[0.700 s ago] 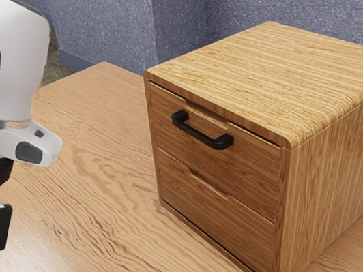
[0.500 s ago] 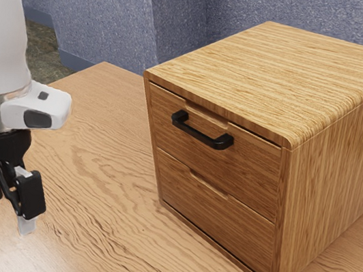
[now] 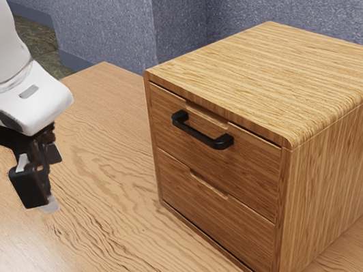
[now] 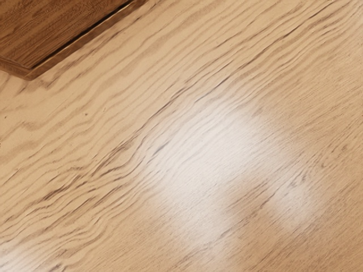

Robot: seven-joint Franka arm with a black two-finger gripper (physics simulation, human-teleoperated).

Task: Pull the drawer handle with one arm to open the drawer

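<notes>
Gripper [image 3: 35,189] low over table [image 3: 102,241] at exterior view's left, hanging tilted under white arm [image 3: 1,73]. How wide it stands: cannot tell (seen side-on, one dark mass).

Wooden cabinet [image 3: 287,77] stands on table toward exterior view's right, well apart from gripper. Top drawer [image 3: 252,171] shut, front flush with cabinet face. Black handle [image 3: 201,131] high on drawer front, untouched. Lower drawer [image 3: 223,218] beneath, also shut.

Wrist view: pale wood grain of table [image 4: 198,170], with base corner of cabinet [image 4: 39,34] resting on it.
</notes>
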